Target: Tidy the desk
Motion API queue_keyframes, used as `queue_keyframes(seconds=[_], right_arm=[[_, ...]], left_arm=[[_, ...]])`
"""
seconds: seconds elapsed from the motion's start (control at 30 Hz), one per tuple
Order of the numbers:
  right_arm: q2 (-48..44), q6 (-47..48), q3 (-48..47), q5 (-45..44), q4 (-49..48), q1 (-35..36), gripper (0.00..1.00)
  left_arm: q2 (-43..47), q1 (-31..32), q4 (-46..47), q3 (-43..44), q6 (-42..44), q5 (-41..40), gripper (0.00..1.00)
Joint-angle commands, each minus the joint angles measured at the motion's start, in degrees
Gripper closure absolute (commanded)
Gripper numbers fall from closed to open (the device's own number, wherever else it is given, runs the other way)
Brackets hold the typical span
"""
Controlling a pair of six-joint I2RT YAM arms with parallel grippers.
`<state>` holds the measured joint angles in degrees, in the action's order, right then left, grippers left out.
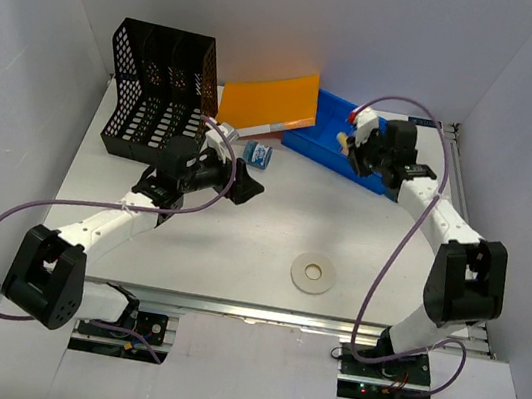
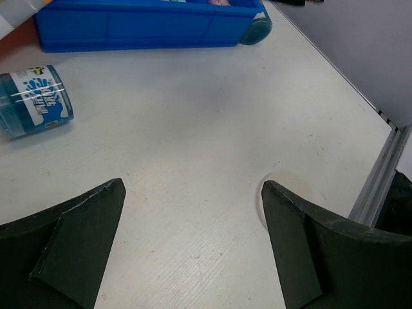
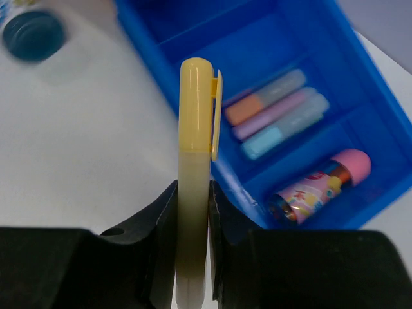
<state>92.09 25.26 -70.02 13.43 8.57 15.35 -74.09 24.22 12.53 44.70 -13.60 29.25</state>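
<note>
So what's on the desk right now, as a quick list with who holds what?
left gripper: open, empty, above the desk
right gripper: shut on a yellow marker, over the blue tray edge
tray holds: three markers, one pink-capped tube
loose on desk: small blue jar on its side, white ring
back of desk: black rack, orange folder

Lower end of yellow marker (image 3: 195, 129), unseen inside right tool (image 3: 193, 199)
</note>
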Motion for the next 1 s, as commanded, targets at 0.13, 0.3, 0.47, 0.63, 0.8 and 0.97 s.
queue_keyframes(seconds=[0.13, 0.3, 0.47, 0.63, 0.8, 0.97], right_arm=[[15.68, -34.09, -18.55, -17.96, -6.01, -3.02, 0.92], [24.09, -39.89, -27.66, -20.9, -5.89, -4.98, 0.92], [29.17, -42.56, -31.15, -18.1, -5.97, -7.24, 0.89], [32.4, -40.76, -33.14, -15.48, -6.34, -7.65, 0.79], [33.68, -39.59, -33.3, -13.1, -7.24, -7.71, 0.6], [32.91, -39.67, -33.0, -11.33, -7.52, -7.79, 0.35]], left_arm=[[-0.27, -0.01, -1.42, 0.83, -0.14, -4.99, 0.02], [-1.45, -0.05, -1.54, 1.09, 0.55, -3.63, 0.02], [-2.54, -0.05, -2.04, 1.67, 0.51, -1.02, 0.02], [-4.59, -0.05, -3.36, 2.66, 0.79, 1.4, 0.02], [-5.37, -0.05, -3.62, 2.97, 1.46, 4.26, 0.02], [-6.65, 0.04, -5.0, 3.87, 1.47, 5.97, 0.02]])
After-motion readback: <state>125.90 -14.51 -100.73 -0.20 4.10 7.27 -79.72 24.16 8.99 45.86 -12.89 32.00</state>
